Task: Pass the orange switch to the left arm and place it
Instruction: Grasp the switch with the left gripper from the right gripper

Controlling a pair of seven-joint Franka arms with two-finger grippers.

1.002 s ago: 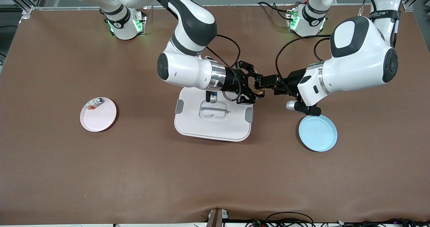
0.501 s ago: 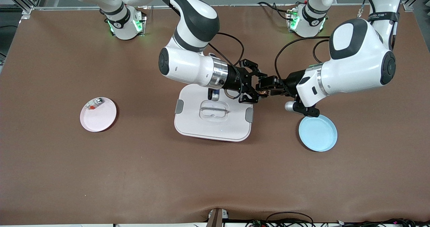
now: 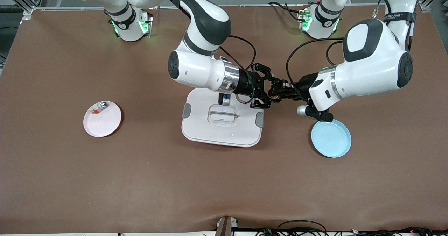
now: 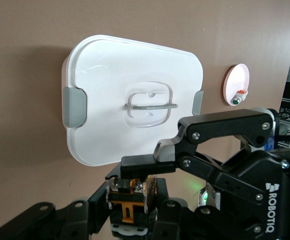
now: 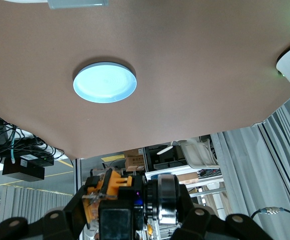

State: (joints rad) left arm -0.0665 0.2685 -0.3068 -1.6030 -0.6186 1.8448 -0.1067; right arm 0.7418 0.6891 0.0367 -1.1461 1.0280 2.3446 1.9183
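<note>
handover point: both grippers on the orange switch beside the box

the right gripper (image 3: 267,90) and the left gripper (image 3: 278,91) meet tip to tip in the air, over bare table just off the box (image 3: 222,127) corner at the left arm's end. the orange switch (image 3: 274,97) sits between them, a small orange-brown speck in the front view.

right gripper: jaws clamped on the switch; the right wrist view shows the orange part (image 5: 107,192) pinched at the tips, with the other arm's black and silver hardware close against it.

left gripper: jaws drawn together on the same switch; the left wrist view shows the black block with orange markings (image 4: 129,197) at its own tips (image 4: 134,200), with a finger (image 4: 145,165) of the right gripper pressed across it.

box: lid on, grey latches on both short sides, clear handle in the middle, flat on the table. the right arm's wrist hangs over its edge toward the bases.

blue plate (image 3: 331,138): on the table toward the left arm's end, nearer the front camera than the grippers.

pink plate (image 3: 105,124): toward the right arm's end, well apart from the box, carrying a small clear and silver item (image 3: 99,107) with a red spot near its rim.
</note>
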